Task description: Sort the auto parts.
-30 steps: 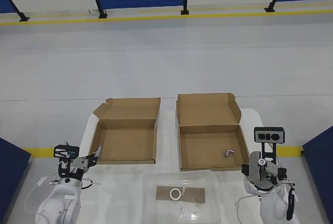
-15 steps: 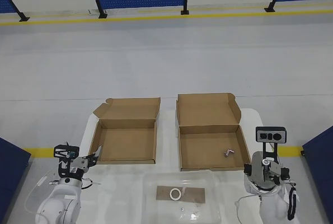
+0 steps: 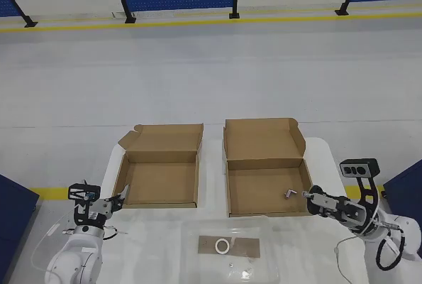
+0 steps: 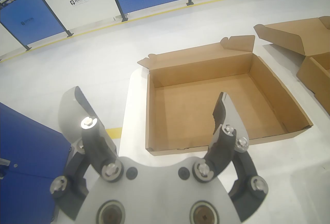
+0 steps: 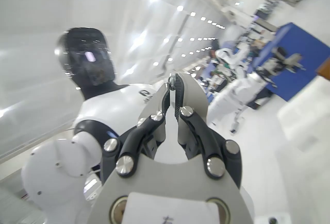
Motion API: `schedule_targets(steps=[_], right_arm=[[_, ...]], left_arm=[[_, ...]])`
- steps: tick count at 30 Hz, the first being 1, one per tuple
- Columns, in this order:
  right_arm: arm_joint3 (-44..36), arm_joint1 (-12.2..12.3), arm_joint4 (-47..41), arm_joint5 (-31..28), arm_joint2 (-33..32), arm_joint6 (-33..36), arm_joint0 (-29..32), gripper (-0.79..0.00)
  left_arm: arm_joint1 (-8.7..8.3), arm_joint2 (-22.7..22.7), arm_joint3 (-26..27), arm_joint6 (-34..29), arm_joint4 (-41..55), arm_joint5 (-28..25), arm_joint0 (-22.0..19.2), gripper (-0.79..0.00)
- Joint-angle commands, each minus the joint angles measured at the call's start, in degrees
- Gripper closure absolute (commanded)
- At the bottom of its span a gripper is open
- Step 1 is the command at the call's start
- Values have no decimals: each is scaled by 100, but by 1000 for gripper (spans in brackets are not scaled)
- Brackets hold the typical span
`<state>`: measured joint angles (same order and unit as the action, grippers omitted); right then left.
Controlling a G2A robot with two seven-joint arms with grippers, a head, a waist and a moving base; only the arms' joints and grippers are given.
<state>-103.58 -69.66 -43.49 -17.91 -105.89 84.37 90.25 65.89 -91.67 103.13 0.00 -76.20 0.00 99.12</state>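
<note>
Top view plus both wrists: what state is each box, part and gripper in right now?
left box, lid open, empty.
right box, lid open, one small metal part lying inside.
white ring, lying flat on the cardboard strip in the clear tray.
left gripper, jaws open, empty.
right gripper, jaws shut on a small screw-like part.

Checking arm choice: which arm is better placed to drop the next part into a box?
Likely right. The right tool is shut on a small metal part at the wall of the right box; the left tool is open and empty near the left box.
</note>
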Motion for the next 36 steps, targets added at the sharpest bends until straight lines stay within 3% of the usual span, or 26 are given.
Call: schedule_targets(steps=[1,8,14,20,26,36], right_arm=[[-25,21,336,-116,-116,32,16,0],[-25,21,336,-116,-116,32,16,0],[-741,142,3406,-38,-192,-763,-76,0],[-623,243,5177,488,407,-877,-607,0],[-173,304,6412,672,1097,-1043,-1198,0],[-11,306,6385,653,1246,-1148,-1301,0]], left_arm=[[0,0,0,0,0,0,0,-785],[0,0,0,0,0,0,0,-785],[0,0,0,0,0,0,0,-785],[0,0,0,0,0,0,0,-785],[0,0,0,0,0,0,0,-785],[0,0,0,0,0,0,0,-785]])
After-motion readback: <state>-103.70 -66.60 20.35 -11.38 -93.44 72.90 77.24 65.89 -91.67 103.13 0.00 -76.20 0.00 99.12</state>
